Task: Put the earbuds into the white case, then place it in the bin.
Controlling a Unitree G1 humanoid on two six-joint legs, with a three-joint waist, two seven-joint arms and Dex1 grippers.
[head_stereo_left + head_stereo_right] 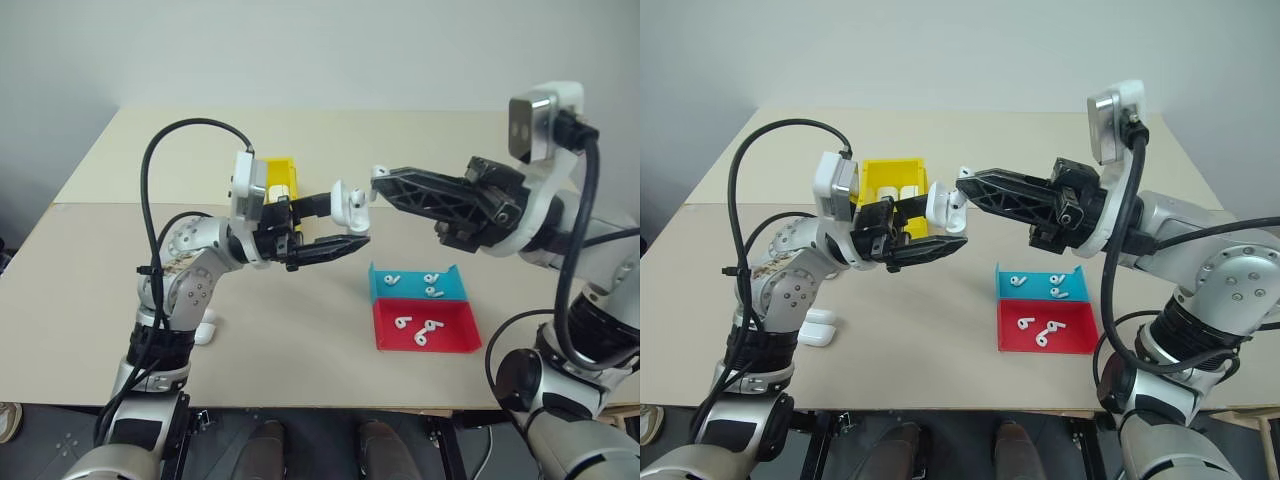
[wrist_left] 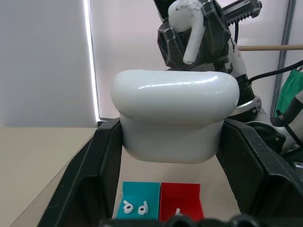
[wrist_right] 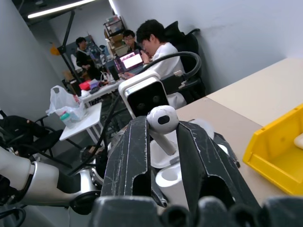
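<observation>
My left gripper (image 1: 350, 220) is shut on the white case (image 1: 351, 204) and holds it in the air above the table. The case (image 3: 169, 176) shows an open socket in the right wrist view. My right gripper (image 1: 379, 180) is shut on one of the earbuds (image 1: 379, 170), pinched at its fingertips just above and beside the case. That earbud (image 3: 162, 122) sits stem down between the fingers, close over the case. More earbuds lie in the blue tray (image 1: 455, 285) and the red tray (image 1: 455, 340). The yellow bin (image 1: 877, 176) stands behind the left gripper, with white cases inside.
Two more white cases (image 1: 819, 329) lie on the table beside my left arm. The blue and red trays sit one behind the other, blue behind red, near the front right. People sit at desks in the background (image 3: 156, 42) of the right wrist view.
</observation>
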